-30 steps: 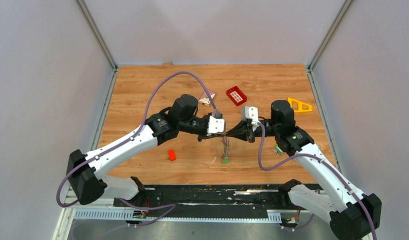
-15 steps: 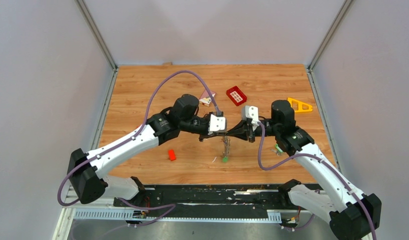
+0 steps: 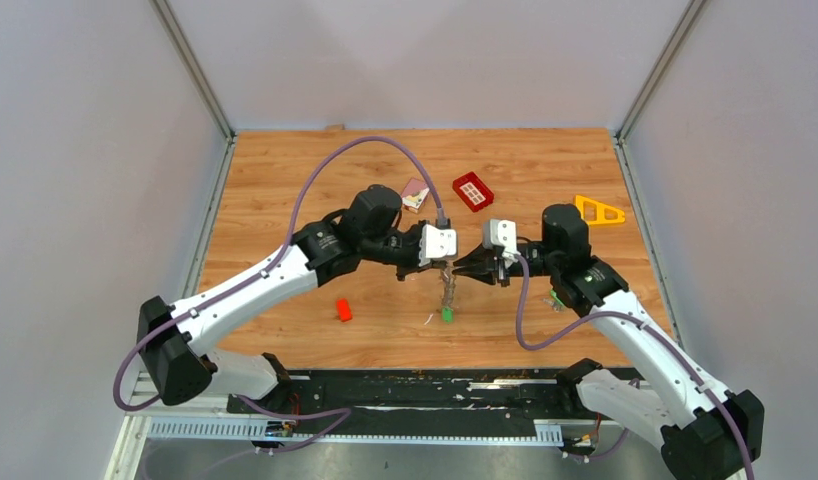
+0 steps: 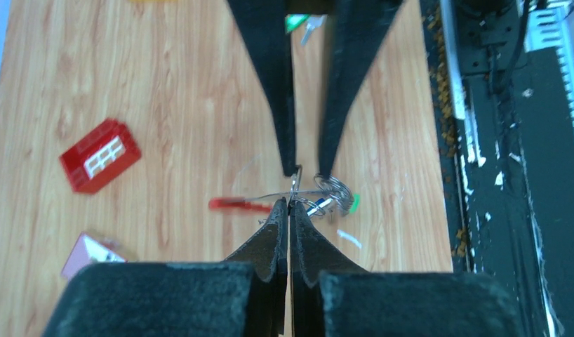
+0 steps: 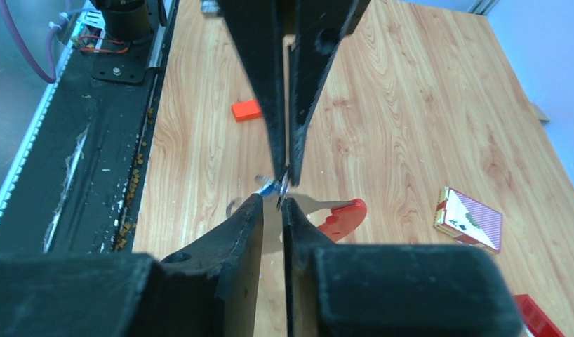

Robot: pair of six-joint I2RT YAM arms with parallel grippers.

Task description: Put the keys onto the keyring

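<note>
Two arms are seen, built of white rounded shells (image 3: 247, 290) joined by black cylindrical joint housings (image 3: 371, 212). A purple cable (image 3: 370, 139) is looped along each. White boxy wrist blocks (image 3: 439, 243) are followed by black tapered matte fingers (image 4: 270, 239).

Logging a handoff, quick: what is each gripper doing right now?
Left gripper: closed, pinching the keyring.
Right gripper: jaws slightly apart, clamping nothing that shows.

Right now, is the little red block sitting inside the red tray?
No, the red block lies on the table, well apart from the red gridded tray.
</note>
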